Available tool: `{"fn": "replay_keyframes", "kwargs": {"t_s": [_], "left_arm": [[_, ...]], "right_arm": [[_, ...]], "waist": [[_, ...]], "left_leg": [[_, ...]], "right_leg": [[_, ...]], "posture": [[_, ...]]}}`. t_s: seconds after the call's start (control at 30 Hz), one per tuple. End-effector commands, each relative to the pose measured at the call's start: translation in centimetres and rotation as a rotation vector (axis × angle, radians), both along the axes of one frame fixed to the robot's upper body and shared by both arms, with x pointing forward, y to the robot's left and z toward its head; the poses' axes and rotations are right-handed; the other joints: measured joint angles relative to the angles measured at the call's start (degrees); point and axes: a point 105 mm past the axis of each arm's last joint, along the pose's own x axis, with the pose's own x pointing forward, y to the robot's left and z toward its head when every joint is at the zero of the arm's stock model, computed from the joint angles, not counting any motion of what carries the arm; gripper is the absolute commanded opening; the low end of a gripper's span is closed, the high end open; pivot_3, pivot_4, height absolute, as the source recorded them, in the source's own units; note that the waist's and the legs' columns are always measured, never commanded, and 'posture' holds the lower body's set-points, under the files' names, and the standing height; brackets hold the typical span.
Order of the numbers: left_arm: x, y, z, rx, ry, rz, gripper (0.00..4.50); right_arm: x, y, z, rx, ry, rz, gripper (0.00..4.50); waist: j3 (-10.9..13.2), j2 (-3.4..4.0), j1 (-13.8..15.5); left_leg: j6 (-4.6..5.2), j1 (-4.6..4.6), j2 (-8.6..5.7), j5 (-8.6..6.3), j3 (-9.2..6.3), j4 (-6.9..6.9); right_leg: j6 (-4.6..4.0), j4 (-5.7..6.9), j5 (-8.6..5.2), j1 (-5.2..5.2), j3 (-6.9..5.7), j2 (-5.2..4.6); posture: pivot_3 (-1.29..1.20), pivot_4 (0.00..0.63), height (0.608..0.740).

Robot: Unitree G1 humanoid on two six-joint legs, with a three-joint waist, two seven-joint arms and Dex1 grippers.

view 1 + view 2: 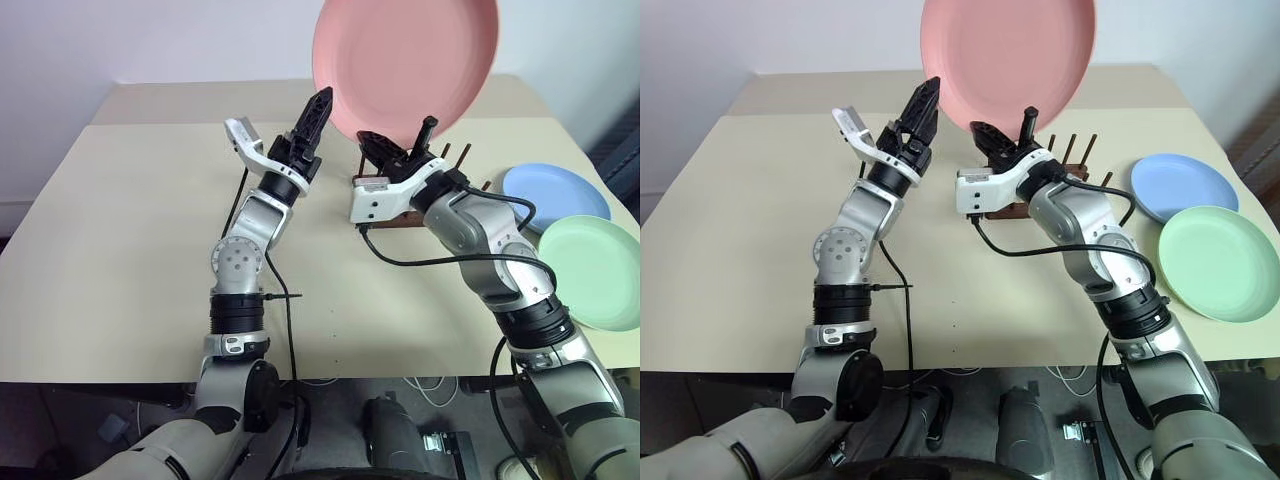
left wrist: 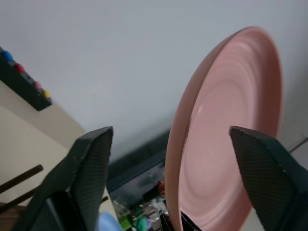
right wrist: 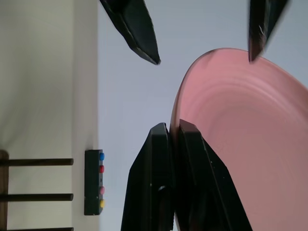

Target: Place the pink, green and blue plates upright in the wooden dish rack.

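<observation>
The right claw (image 1: 400, 140) grips the pink plate (image 1: 405, 60) by its lower rim, upright above the wooden dish rack (image 1: 440, 180). The left claw (image 1: 312, 125) stands released beside it. Lowering it should work best straight down, edge-first between pegs.

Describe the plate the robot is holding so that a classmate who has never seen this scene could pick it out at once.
Look above the far side of the beige table, over the wooden dish rack. There the right gripper pinches the lower rim of the pink plate, held upright in the air. The blue plate and green plate lie flat on the table.
</observation>
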Motion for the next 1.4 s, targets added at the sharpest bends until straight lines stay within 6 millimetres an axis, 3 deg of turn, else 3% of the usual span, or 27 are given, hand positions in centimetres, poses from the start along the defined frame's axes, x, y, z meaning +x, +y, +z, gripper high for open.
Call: {"fn": "replay_keyframes", "kwargs": {"t_s": [0.03, 0.17, 0.27, 0.37, 0.5, 0.7, 0.87, 1.0, 1.4], "left_arm": [[-1.6, 1.5, 1.1, 0.075, -0.141, -0.051, 3.97], [-1.5, 3.0, 0.5, 0.224, -0.201, -0.018, 3.97], [-1.9, 3.6, 0.3, 0.354, -0.280, -0.030, 3.97], [-2.5, 3.6, -0.3, 0.478, -0.351, -0.061, 3.97], [-3.0, 3.9, -0.8, 0.634, -0.447, -0.090, 3.97], [-3.7, 4.7, -0.7, 0.728, -0.539, -0.147, 3.97], [-4.8, 4.6, -1.5, 0.775, -0.571, -0.212, 3.97], [-5.4, 4.3, -2.0, 0.789, -0.580, -0.239, 3.97], [-5.7, 4.2, -2.1, 0.775, -0.590, -0.241, 3.97]], "right_arm": [[-0.5, -2.2, 3.8, 0.197, -0.053, 0.007, 0.00], [-0.8, -3.4, 5.8, 0.476, 0.004, 0.096, 0.00], [-1.5, -4.4, 8.8, 0.846, 0.151, 0.335, 0.00], [-1.8, -7.1, 11.7, 1.074, 0.226, 0.501, 0.00], [-1.6, -10.6, 13.2, 1.267, 0.391, 0.666, 0.00], [-0.6, -14.2, 11.6, 1.524, 0.691, 0.816, 0.00], [-0.9, -13.7, 8.9, 1.586, 1.040, 0.870, 0.00], [0.6, -15.2, 8.0, 1.745, 1.068, 0.824, 0.00], [1.3, -17.3, 7.2, 1.865, 1.087, 0.822, 0.00]], "waist": [[0.0, 0.00, -0.1], [0.0, 0.00, 0.0], [0.0, 0.05, -0.2], [0.0, 0.07, 0.0], [0.0, 0.07, 0.1], [0.1, 0.20, -0.4], [0.2, 0.34, -0.4], [0.2, 0.34, -0.2], [0.2, 0.34, -0.3]], "left_leg": [[-0.01, 0.01, 0.01, 0.01, 0.02, -0.05], [-0.06, 0.06, 0.02, 0.04, 0.05, -0.20], [-0.07, 0.10, 0.06, 0.05, 0.08, -0.25], [-0.07, 0.09, 0.06, 0.06, 0.09, -0.29], [-0.04, 0.10, 0.05, 0.03, 0.04, -0.35], [0.26, 0.10, 0.10, -0.14, 0.07, -0.42], [0.32, 0.08, 0.13, -0.18, 0.10, -0.52], [0.37, 0.06, 0.13, -0.21, 0.16, -0.44], [0.43, 0.05, 0.12, -0.24, 0.27, -0.40]], "right_leg": [[0.00, 0.00, 0.00, -0.03, 0.04, 0.01], [-0.01, 0.00, 0.00, -0.08, 0.13, 0.02], [-0.04, 0.00, 0.01, -0.09, 0.19, 0.06], [-0.08, -0.08, 0.04, -0.08, 0.21, 0.06], [-0.08, -0.19, 0.04, -0.02, 0.16, 0.05], [-0.10, -0.16, 0.05, -0.10, 0.18, 0.05], [-0.10, -0.15, 0.05, -0.20, 0.21, 0.02], [-0.10, -0.17, 0.05, -0.17, 0.23, 0.00], [-0.10, -0.19, 0.07, -0.19, 0.28, -0.01]], "posture": [[0.00, 0.150, 0.740], [0.00, 0.150, 0.740], [0.00, 0.150, 0.740], [0.00, 0.150, 0.740], [0.00, 0.150, 0.740], [0.00, 0.150, 0.740], [0.00, 0.150, 0.740], [0.00, 0.150, 0.740], [0.00, 0.150, 0.740]]}}
